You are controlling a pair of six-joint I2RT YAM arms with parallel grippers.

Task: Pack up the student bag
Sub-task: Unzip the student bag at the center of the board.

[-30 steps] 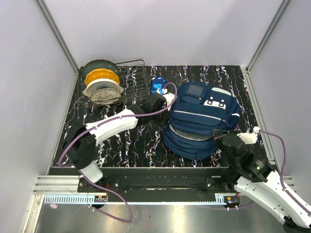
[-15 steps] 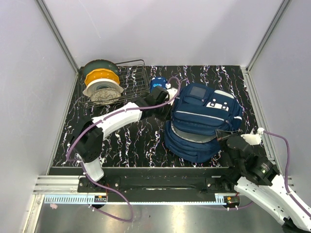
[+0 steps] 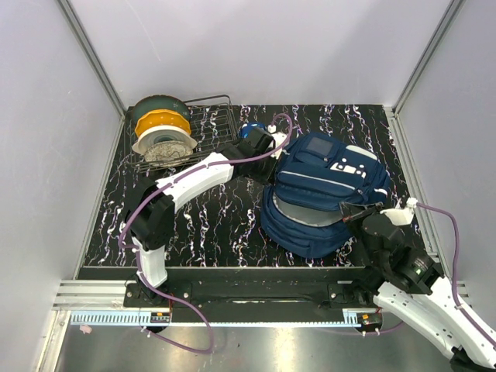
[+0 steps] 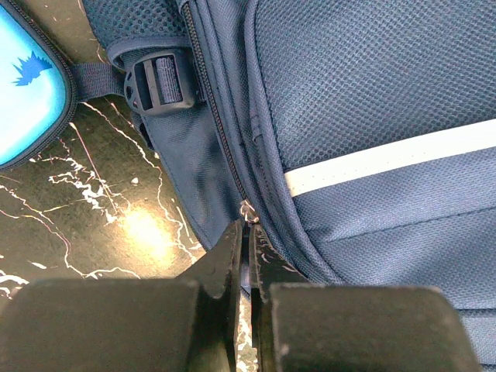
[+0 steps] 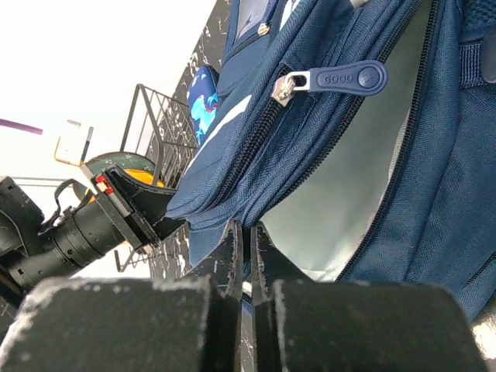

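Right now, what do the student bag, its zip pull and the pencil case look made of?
The student bag: navy woven fabric, matte; the mesh weave shows. The zip pull: probably moulded rubber or soft plastic, with raised lettering. The pencil case: smooth printed shell with a sheen, possibly coated plastic.

I work in a lab test cell: pale blank wall panels (image 3: 263, 46), aluminium corner posts (image 3: 91, 58), black white-veined tabletop (image 3: 225, 225).

The only readable word is "GOOD", on the navy zipper pull (image 5: 341, 79) of the student bag (image 5: 434, 201).
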